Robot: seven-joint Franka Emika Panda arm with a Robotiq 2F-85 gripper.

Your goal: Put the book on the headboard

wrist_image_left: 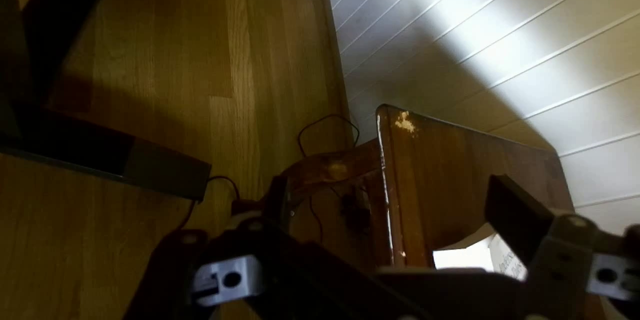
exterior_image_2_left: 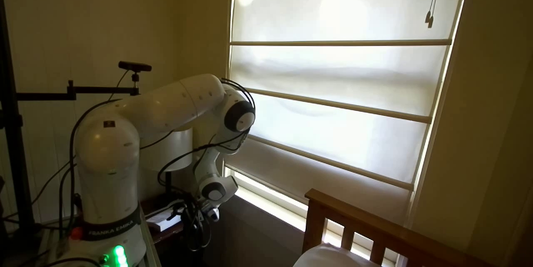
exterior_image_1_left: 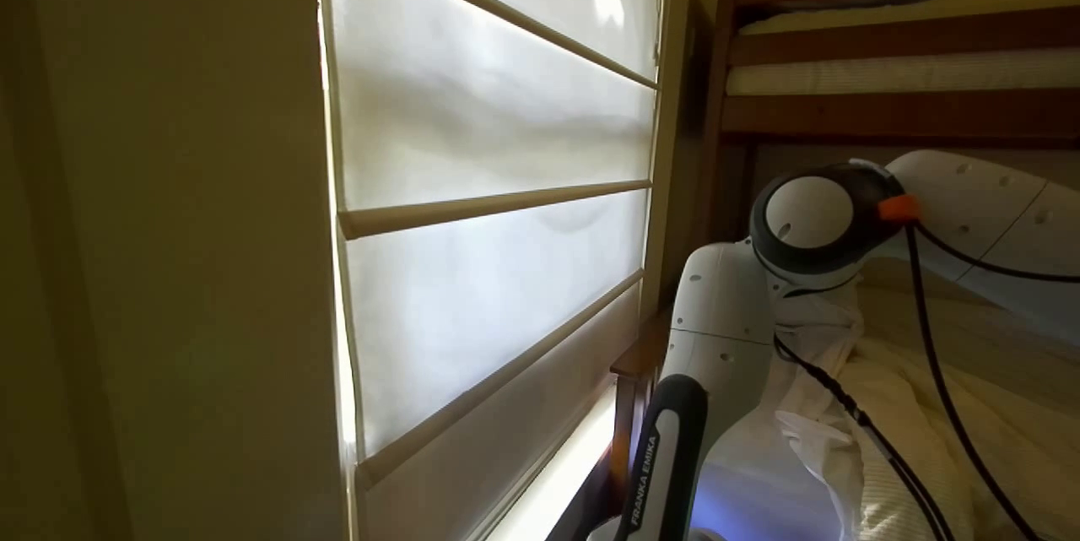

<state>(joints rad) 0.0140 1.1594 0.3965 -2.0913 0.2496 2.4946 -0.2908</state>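
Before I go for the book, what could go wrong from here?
In the wrist view, the open gripper points at the edge of the nightstand, so advancing could strike it. The gripper partly hides the book there, so a grasp may land off-target. In both exterior views, slack cables hang along the arm and might snag on the way to the headboard.

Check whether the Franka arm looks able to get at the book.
Probably yes: the end effector is open and nothing clearly bars the book on the wooden table, though the end effector itself hides part of it in the wrist view, so repositioning seems needed.
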